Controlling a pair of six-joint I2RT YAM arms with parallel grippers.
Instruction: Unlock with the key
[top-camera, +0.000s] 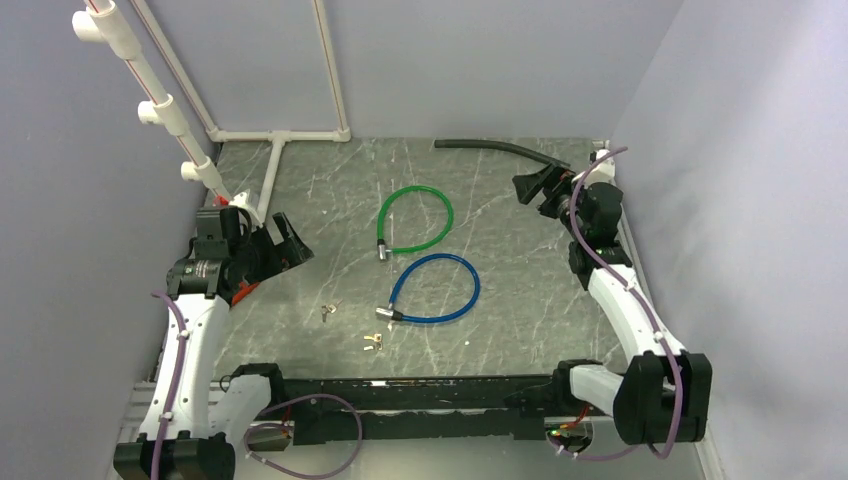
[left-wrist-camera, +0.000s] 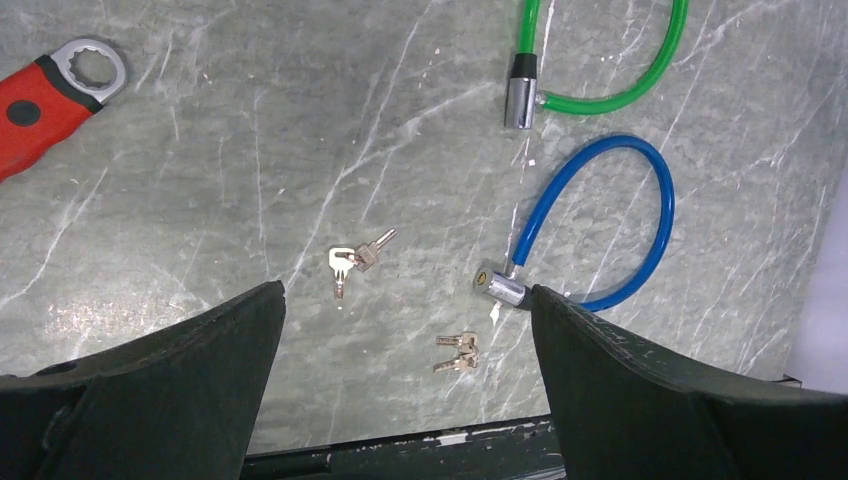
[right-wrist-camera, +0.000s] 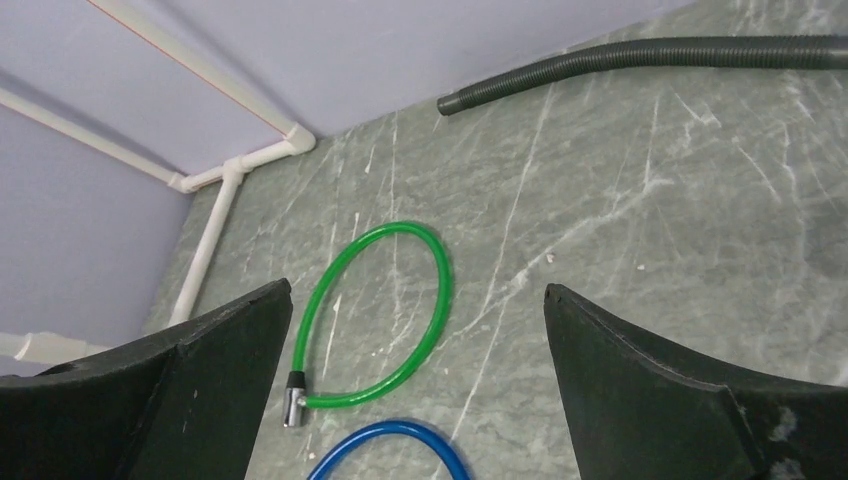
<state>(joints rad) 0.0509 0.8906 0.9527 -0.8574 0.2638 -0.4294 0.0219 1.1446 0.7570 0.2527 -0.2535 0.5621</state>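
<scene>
Pointing L: blue lock (top-camera: 387, 314) keyhole end

A green cable lock (left-wrist-camera: 519, 95) lies flat near the middle of the desk (top-camera: 520, 330), its loop closed into a silver barrel that points toward the near edge. Just nearer, and apart from it, lies a blue cable lock (left-wrist-camera: 503, 290), also looped shut, with its silver barrel at the loop's near-left end. Two small silver key sets lie flat toward the near edge. The left key bunch (left-wrist-camera: 350, 262) lies left of the blue lock's barrel, and the near key bunch (left-wrist-camera: 457, 352) just nearer than that barrel.
</scene>
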